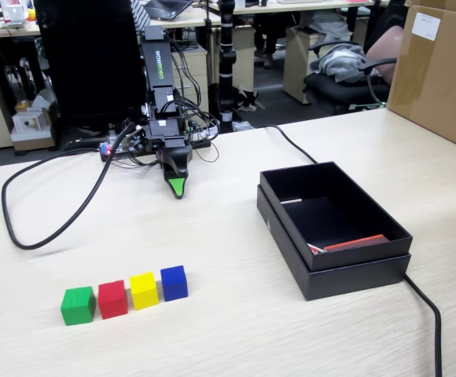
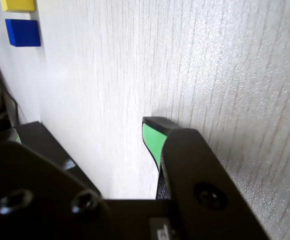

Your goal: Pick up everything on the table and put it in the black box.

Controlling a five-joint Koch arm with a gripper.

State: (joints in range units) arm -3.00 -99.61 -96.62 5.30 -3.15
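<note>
Nothing is packed yet: green [image 1: 78, 305], red [image 1: 112, 299], yellow [image 1: 144, 290] and blue [image 1: 174, 283] matte cubes line the pale wood-grain surface [image 1: 212, 330], the shallow black cardboard box [image 1: 332, 228] holds no cube, gripper [image 1: 178, 188] empty, jaws apart.

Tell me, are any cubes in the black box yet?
No. The black box holds no cubes; all four sit in a row on the table.
</note>
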